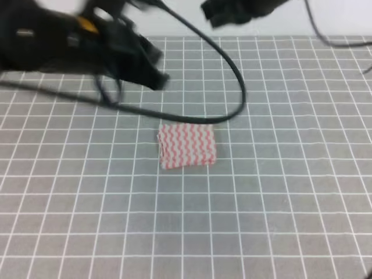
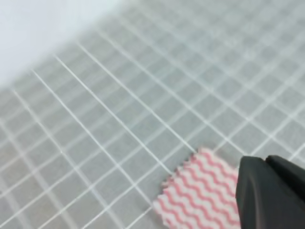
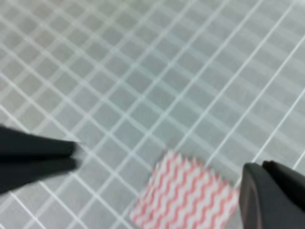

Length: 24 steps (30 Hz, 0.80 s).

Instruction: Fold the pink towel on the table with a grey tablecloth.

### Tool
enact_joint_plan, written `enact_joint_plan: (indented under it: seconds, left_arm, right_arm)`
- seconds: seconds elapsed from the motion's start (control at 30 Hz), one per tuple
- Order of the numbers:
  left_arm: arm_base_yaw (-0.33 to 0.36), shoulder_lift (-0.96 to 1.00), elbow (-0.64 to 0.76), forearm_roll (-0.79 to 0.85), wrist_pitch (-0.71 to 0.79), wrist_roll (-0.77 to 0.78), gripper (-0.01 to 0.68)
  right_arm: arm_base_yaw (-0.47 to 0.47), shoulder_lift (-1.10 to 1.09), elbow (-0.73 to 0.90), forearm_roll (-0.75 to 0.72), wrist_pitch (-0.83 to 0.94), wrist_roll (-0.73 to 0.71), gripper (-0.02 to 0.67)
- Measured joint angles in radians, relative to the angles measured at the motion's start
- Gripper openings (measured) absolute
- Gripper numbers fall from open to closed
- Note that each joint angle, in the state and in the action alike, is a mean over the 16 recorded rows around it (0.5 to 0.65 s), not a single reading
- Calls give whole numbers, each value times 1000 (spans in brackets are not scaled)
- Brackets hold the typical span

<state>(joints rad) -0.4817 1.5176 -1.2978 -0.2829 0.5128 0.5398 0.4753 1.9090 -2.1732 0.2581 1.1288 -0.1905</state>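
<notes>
Grey gridded tablecloth (image 1: 279, 192) covers the table. Left gripper (image 1: 152, 74), blurred at upper left, hangs above the cloth; whether its jaws are parted cannot be told. Pink towel (image 1: 187, 146) lies folded near centre, compact, slightly wider than deep, edges roughly along the grid. Right gripper (image 3: 157, 174) hovers with fingers (image 3: 38, 157) spread, grasping nothing.

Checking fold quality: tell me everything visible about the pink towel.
The pink towel is a thin cloth with pink-and-white wavy zigzag stripes and pinked, saw-toothed edges. It lies flat as a small, compact rectangle, apparently already folded, with its edges looking doubled in the high view, though blur hides the layers. It sits near the middle of the grey tablecloth, spanning only a few grid squares and slightly skewed to the grid lines. Nothing but the tablecloth touches it; a black cable hangs in the air above it, apart from it.
</notes>
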Motion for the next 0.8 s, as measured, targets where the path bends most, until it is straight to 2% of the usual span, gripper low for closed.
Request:
enact_joint_plan:
  seconds: [0.2, 0.33, 0.5, 0.8]
  left_arm:
    - [13, -229, 129, 77, -1, -118, 0]
    - [16, -385, 230, 164, 11, -228, 0]
    - [16, -582, 340, 286, 46, -367, 0]
    - [16, -889, 509, 436, 146, -551, 0]
  right_arm:
    - [15, -133, 41, 12, -58, -15, -17]
    - [29, -233, 142, 22, -135, -27, -17]
    - [46, -388, 387, 35, -329, -40, -17]
    - [60, -735, 960, 46, -768, -46, -17]
